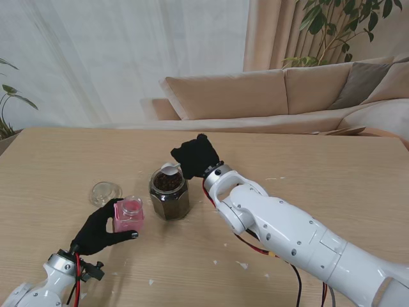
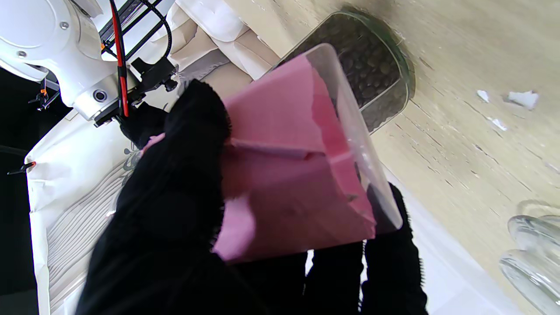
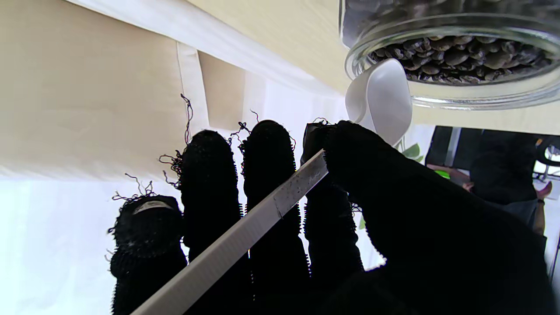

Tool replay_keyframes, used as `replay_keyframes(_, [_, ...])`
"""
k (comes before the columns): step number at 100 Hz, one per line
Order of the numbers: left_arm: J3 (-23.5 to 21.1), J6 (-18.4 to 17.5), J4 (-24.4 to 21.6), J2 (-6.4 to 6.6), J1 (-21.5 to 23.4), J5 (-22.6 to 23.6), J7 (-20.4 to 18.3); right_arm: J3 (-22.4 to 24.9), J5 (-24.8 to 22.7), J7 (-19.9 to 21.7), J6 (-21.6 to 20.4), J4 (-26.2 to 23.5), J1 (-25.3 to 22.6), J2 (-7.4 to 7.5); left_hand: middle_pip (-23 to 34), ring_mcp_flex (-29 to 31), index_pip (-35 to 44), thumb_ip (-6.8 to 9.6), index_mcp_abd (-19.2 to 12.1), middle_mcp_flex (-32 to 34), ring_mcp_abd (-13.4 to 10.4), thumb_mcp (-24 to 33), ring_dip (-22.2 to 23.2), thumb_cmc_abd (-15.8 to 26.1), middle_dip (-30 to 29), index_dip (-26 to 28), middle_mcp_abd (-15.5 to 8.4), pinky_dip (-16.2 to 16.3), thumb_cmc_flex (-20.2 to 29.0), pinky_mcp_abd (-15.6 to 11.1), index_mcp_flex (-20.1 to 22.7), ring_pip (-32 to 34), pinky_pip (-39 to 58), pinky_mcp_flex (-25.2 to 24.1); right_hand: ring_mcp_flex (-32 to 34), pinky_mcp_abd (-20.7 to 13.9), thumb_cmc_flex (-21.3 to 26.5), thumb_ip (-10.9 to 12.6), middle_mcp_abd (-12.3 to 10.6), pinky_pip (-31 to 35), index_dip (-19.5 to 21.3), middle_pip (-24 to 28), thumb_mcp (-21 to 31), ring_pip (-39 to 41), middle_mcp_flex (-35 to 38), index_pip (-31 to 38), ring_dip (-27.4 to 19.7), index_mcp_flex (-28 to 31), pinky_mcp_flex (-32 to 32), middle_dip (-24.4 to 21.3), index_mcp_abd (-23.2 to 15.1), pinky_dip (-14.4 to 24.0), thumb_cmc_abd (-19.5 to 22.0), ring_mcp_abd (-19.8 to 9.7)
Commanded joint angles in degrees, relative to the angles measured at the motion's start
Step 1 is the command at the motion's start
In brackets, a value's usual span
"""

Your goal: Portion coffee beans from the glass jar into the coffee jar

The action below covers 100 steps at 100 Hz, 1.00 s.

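Nearest to us, our left hand (image 1: pixel 101 229) is wrapped around the pink coffee jar (image 1: pixel 129 214), thumb on one side, fingers on the other, the jar held above the table (image 1: pixel 307 166). Just right of it stands the glass jar (image 1: pixel 169 194), open and full of beans. A clear lid (image 1: pixel 105 192) lies left of it. Farther out, our right hand (image 1: pixel 196 157) pinches the white scoop (image 1: pixel 170 169), its bowl at the glass jar's rim.
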Motion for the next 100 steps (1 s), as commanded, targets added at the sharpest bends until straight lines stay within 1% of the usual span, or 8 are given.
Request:
replay_keyframes(1, [-0.1, -0.4, -0.2, -0.28, 0.3, -0.2, -1.0, -0.5, -0.2, 1.8, 0.1, 0.2, 0.6, -0.02, 8.7, -1.3, 11.4, 2.94, -9.8, 5.0, -0.3, 15.1, 0.3, 9.6, 3.0, 5.3, -6.2, 1.5, 10.5, -0.7, 4.0, 0.9, 1.3, 0.1, 1.7, -0.5, -0.4, 0.4, -0.7, 3.0, -0.5, 1.5, 1.1, 1.6, 2.7, 1.2, 1.0, 2.1, 0.3, 0.8, -1.7, 0.2, 0.0, -0.7])
replay_keyframes(24, [-0.2, -0.5, -0.2, -0.24, 0.3, -0.3, -1.2, -1.7, 0.5, 5.8, -0.2, -0.4, 1.7, 0.23, 8.6, -1.3, 11.4, 2.93, -9.8, 4.9, -0.3, 15.1, 0.3, 9.6, 3.0, 5.3, -6.3, 1.5, 10.5, -0.7, 4.0, 0.9, 1.3, 0.1, 1.6, -0.5, -0.3, 0.7, -0.9, 3.0, -0.5, 1.7, 1.0, 1.5, 2.7, 1.2, 1.1, 2.1, 0.3, 1.0, -1.8, 0.1, 0.0, -1.1])
replay_keyframes(46, [-0.3, -0.6, -0.1, -0.23, 0.3, -0.4, -1.3, -1.3, 2.3, 10.0, -0.7, -2.3, 1.8, 0.59, 8.6, -1.4, 11.4, 2.94, -9.9, 4.9, -0.3, 15.1, 0.3, 9.5, 3.0, 5.3, -6.3, 1.5, 10.5, -0.7, 4.0, 0.9, 1.3, 0.1, 1.5, -0.5, 0.0, 0.8, -1.1, 3.0, -0.4, 2.1, 0.8, 1.7, 2.7, 1.2, 1.3, 2.0, 0.3, 1.4, -1.6, 0.1, 0.0, -1.1])
replay_keyframes(55, [-0.3, -0.6, -0.1, -0.23, 0.3, -0.4, -1.3, -0.9, 2.8, 10.8, -0.7, -2.8, 1.6, 0.67, 8.6, -1.3, 11.3, 2.94, -9.9, 5.0, -0.4, 15.1, 0.3, 9.5, 3.0, 5.3, -6.3, 1.5, 10.5, -0.7, 4.0, 0.9, 1.3, 0.1, 1.6, -0.4, 0.5, 0.2, -1.4, 3.1, -1.1, 2.3, -0.5, 2.1, 2.7, 0.6, 1.6, 2.0, 0.1, 1.9, -1.3, 0.1, 0.8, -1.1])
replay_keyframes(70, [-0.3, -0.4, -0.2, -0.19, 0.3, -0.4, -1.4, -0.2, 2.7, 11.2, -0.7, -3.6, 1.1, 0.82, 8.6, -1.4, 11.3, 2.96, -9.9, 4.9, -0.4, 15.1, 0.3, 9.5, 3.0, 5.3, -6.2, 1.5, 10.5, -0.7, 4.0, 0.9, 1.3, 0.1, 1.6, -0.5, 0.4, 0.0, -1.7, 3.2, -1.9, 2.2, -1.3, 2.2, 2.7, 0.2, 1.8, 1.9, 0.2, 2.1, -1.2, 0.2, 1.3, -1.2])
replay_keyframes(80, [-0.1, -0.2, -0.3, -0.16, 0.3, -0.3, -1.5, 0.5, 3.6, 11.5, -0.8, -4.1, 0.6, 0.82, 8.5, -1.4, 11.3, 2.96, -9.9, 4.8, -0.4, 15.1, 0.3, 9.5, 3.0, 5.3, -6.3, 1.5, 10.5, -0.7, 3.9, 0.8, 1.3, 0.1, 1.5, -0.5, 0.0, 0.0, -2.0, 3.2, -3.9, 1.8, -1.8, 2.0, 2.6, -0.7, 1.8, 1.8, 0.2, 2.1, -0.6, 0.3, 1.7, -1.2])
replay_keyframes(88, [-0.1, -0.1, -0.3, -0.14, 0.3, -0.2, -1.5, 0.9, 4.2, 12.4, -1.0, -4.7, 0.3, 0.97, 8.5, -1.5, 11.2, 2.95, -9.9, 4.8, -0.3, 15.1, 0.2, 9.5, 3.0, 5.3, -6.3, 1.4, 10.5, -0.7, 3.9, 0.8, 1.2, 0.0, 1.5, -0.7, -1.0, 0.0, -2.8, 3.1, -6.7, 1.5, -2.6, 1.7, 2.3, -1.2, 1.8, 1.0, 0.2, 2.2, -0.1, 0.3, 1.6, -1.5])
replay_keyframes(100, [-0.1, 0.0, -0.4, -0.11, 0.3, 0.0, -1.6, 1.3, 4.7, 12.8, -1.1, -5.0, 0.1, 1.02, 8.5, -1.5, 11.2, 2.96, -9.9, 4.7, -0.4, 15.1, 0.2, 9.5, 3.0, 5.3, -6.4, 1.4, 10.5, -0.7, 3.9, 0.8, 1.2, 0.0, 1.7, -1.5, -1.4, -0.1, -4.3, 3.0, -7.0, 1.8, -2.8, 1.6, 2.1, -0.9, 1.7, -0.2, 0.5, 2.4, -1.0, 0.2, 1.4, -2.3])
